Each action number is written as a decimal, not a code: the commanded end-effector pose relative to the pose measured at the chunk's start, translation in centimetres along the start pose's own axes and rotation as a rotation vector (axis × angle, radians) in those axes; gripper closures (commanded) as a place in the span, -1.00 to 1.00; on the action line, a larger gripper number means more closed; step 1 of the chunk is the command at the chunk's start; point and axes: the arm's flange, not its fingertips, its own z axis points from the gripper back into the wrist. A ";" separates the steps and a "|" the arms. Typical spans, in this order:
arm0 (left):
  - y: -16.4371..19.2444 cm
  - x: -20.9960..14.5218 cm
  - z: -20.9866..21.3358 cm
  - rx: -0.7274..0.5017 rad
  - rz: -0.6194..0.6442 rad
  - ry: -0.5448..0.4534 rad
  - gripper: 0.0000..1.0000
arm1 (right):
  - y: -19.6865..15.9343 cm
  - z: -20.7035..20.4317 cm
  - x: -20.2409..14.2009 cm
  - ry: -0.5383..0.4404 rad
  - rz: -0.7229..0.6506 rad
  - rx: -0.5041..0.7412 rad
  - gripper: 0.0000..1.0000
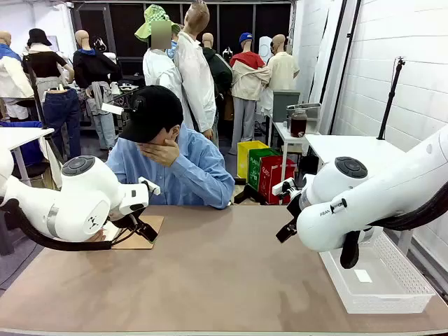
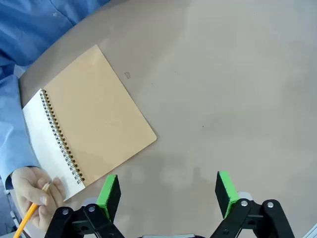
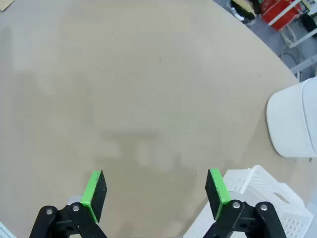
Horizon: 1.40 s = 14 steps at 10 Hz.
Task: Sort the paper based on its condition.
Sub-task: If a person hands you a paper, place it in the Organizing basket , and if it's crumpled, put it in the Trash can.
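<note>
White paper [image 2: 37,129] lies far left on the desk [image 2: 223,99], beside the notebook's brown cover [image 2: 99,114], pinned by the person's hand [image 2: 34,193]. Light, limp, easily creased: pinch a free edge. Left hand [image 2: 168,191] and right hand [image 3: 156,191] hang released, empty.

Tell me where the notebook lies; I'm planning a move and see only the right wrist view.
Observer: The notebook lies open on the robot's left side, near the person, brown cover beside a white page.
Operator: Anyone touching it?
Observer: The person's hand, holding a pencil, rests on the white page's corner.
Operator: And the left tool?
Observer: The left tool hangs open above bare table beside the notebook.
</note>
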 end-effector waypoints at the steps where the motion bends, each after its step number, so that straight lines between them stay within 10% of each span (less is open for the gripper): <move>1: 0.0 0.0 0.0 0.000 0.000 0.000 -1.00 | 0.0 0.0 0.0 0.000 0.000 0.000 -1.00; 14: 0.0 0.0 0.0 0.000 0.000 0.000 -1.00 | 0.0 0.0 0.0 0.000 0.000 0.000 -1.00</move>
